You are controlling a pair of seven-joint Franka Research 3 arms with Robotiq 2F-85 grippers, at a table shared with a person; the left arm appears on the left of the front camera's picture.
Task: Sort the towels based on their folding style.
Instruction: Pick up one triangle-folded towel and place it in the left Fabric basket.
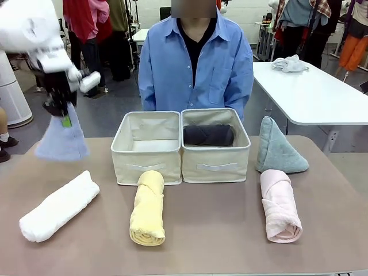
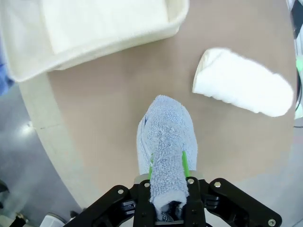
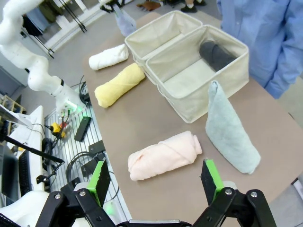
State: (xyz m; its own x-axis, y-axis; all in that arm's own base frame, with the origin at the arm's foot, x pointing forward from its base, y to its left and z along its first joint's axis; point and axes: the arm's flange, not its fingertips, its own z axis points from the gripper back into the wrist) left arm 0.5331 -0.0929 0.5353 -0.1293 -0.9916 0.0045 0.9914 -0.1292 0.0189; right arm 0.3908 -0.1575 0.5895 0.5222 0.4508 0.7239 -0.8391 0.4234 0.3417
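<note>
My left gripper [image 1: 66, 119] is shut on the tip of the lavender-blue cone towel [image 1: 62, 141], holding it lifted above the table's left end; in the left wrist view the cone [image 2: 166, 156] hangs between the green pads [image 2: 184, 163]. On the table lie the white roll [image 1: 58, 205], the pale yellow roll [image 1: 148, 207] and the pink roll [image 1: 279, 204]. The grey-green cone [image 1: 278, 148] stands at the right. The dark grey roll [image 1: 209, 135] lies in the right box [image 1: 215, 163]. My right gripper [image 3: 156, 182] is open, high above the pink roll [image 3: 163, 155].
The left beige box [image 1: 147, 161] holds no towel and touches the right box. A person in a blue shirt [image 1: 195, 63] stands just behind the boxes. A white table [image 1: 313, 92] with a cloth heap [image 1: 289, 64] stands at the back right.
</note>
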